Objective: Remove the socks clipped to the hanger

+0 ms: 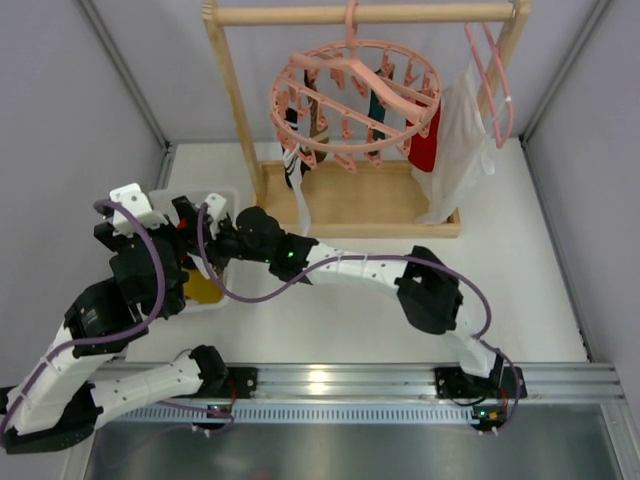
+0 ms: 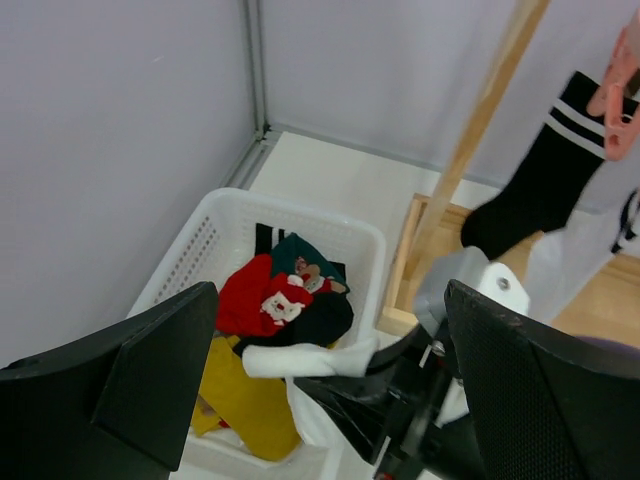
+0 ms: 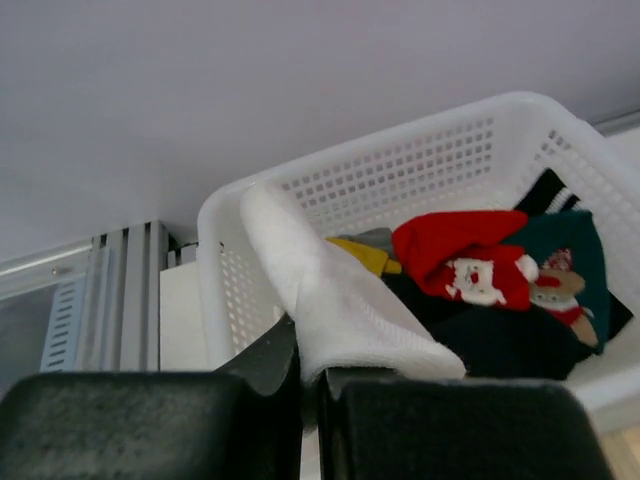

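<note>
The round pink hanger (image 1: 355,105) hangs from the wooden rack with socks clipped on: a black one with white stripes (image 1: 295,165), a dark teal one (image 1: 377,108), a red one (image 1: 425,140). In the left wrist view the black striped sock (image 2: 540,180) dangles from a pink clip. My right gripper (image 3: 315,390) is shut on a white sock (image 3: 340,300), which hangs in the air above the white basket (image 3: 400,150). My left gripper (image 2: 332,300) hovers wide open above the basket (image 2: 300,210), holding nothing.
Inside the basket lie red (image 2: 250,295), teal, black and yellow (image 2: 245,390) socks. A large white garment (image 1: 460,150) hangs on a plain pink hanger (image 1: 495,80) at the rack's right end. The rack's wooden base (image 1: 370,205) stands just behind the arms. Grey walls close in left and right.
</note>
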Controlling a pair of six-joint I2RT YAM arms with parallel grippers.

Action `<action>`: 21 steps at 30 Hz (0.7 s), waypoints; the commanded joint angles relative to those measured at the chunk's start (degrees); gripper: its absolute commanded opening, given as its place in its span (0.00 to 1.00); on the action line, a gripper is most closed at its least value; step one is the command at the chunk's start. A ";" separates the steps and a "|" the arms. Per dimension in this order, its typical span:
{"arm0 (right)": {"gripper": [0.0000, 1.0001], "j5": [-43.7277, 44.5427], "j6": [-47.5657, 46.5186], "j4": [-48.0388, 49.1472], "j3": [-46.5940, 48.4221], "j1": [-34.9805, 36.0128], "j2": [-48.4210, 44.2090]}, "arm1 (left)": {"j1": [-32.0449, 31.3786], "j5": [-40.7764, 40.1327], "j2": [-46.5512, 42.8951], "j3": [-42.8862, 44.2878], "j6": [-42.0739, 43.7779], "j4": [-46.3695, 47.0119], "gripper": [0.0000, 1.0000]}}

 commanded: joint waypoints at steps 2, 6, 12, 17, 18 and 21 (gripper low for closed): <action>0.00 -2.37 -2.58 -7.10 18.46 -0.33 10.32 | 0.11 -6.54 -1.33 -1.92 -2.73 0.63 0.98; 0.55 -0.35 -3.38 -12.11 29.14 -1.12 19.12 | 0.20 -8.30 -3.52 -2.88 -4.40 0.72 0.98; 0.78 -0.09 -3.90 -7.65 17.04 -2.44 7.55 | 0.20 -6.64 -7.48 -3.50 -5.72 0.89 0.98; 0.79 1.06 -4.52 -3.87 -2.02 -3.58 -8.42 | 0.20 -1.72 -6.60 -3.15 -7.04 0.98 0.98; 0.80 0.97 -4.52 -3.69 -4.84 -3.85 -10.82 | 0.20 -0.84 -6.08 -3.06 -7.30 1.07 0.98; 0.82 1.85 -4.43 -4.29 -15.03 -4.20 -20.22 | 0.20 3.81 -4.50 -2.54 -7.83 1.16 0.98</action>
